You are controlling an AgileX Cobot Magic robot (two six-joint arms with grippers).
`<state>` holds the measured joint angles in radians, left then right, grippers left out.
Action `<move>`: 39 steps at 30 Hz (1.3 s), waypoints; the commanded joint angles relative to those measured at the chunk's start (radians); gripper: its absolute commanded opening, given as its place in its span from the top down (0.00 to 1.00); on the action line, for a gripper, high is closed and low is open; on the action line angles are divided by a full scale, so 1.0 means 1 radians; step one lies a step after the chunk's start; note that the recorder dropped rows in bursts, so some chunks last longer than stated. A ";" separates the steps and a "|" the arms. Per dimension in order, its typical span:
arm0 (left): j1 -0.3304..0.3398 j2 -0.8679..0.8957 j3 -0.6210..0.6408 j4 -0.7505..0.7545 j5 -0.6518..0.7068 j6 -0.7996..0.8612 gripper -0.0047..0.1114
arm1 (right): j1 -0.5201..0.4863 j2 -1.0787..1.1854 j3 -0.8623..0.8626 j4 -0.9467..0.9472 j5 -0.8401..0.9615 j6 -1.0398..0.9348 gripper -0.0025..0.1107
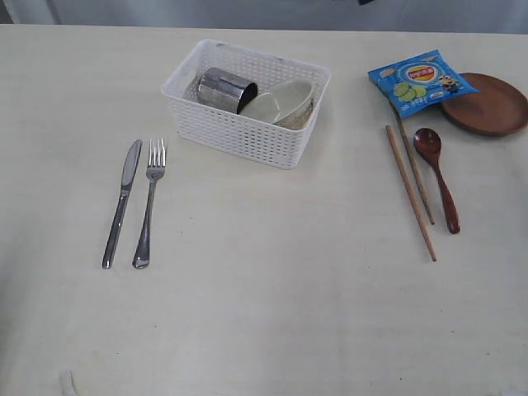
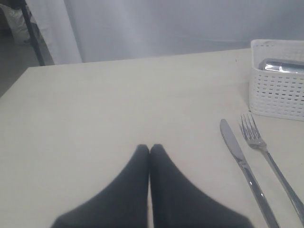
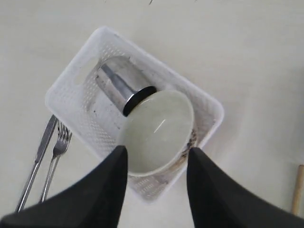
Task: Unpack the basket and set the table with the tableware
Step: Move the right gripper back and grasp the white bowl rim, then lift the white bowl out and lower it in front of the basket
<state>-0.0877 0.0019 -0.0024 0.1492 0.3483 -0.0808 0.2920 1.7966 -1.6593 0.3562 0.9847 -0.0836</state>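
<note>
The white basket [image 1: 239, 136] stands at the back middle of the table [image 1: 272, 289]. Inside it a steel mug [image 1: 224, 88] lies on its side against a tilted off-white bowl [image 1: 280, 101]. To the left lie a knife [image 1: 124, 198] and fork [image 1: 148, 206]; to the right, two chopsticks [image 1: 410, 191], a reddish-brown spoon [image 1: 437, 173] and a brown plate [image 1: 491, 103]. My right gripper [image 3: 156, 150] hangs open well above the basket [image 3: 71, 90], the bowl [image 3: 159, 128] showing between its fingers. My left gripper [image 2: 150, 147] is shut and empty over bare table, left of the knife [image 2: 240, 161]. A dark sliver of my right arm shows at the top edge of the exterior view.
A blue chip bag [image 1: 419, 82] lies at the back right, overlapping the plate's edge and the far chopstick tip. In the left wrist view the table's far edge and a grey curtain [image 2: 166, 28] show beyond the basket [image 2: 278, 95].
</note>
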 commanded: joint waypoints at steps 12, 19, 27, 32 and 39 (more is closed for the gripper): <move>-0.006 -0.002 0.002 0.004 -0.001 -0.002 0.96 | 0.131 0.122 -0.002 -0.294 -0.028 0.218 0.63; -0.006 -0.002 0.002 0.004 -0.001 -0.002 0.96 | 0.117 0.212 -0.002 -0.198 -0.121 0.153 0.63; -0.006 -0.002 0.002 0.004 -0.001 -0.002 0.96 | 0.117 0.310 -0.069 -0.197 -0.112 0.149 0.63; -0.006 -0.002 0.002 0.004 -0.001 -0.002 0.96 | 0.117 0.365 -0.070 -0.197 -0.112 0.150 0.63; -0.006 -0.002 0.002 0.004 -0.001 -0.002 0.96 | 0.117 0.331 -0.073 -0.201 -0.116 0.099 0.98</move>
<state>-0.0877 0.0019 -0.0024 0.1492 0.3483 -0.0808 0.4109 2.1640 -1.7247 0.1574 0.8651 0.0411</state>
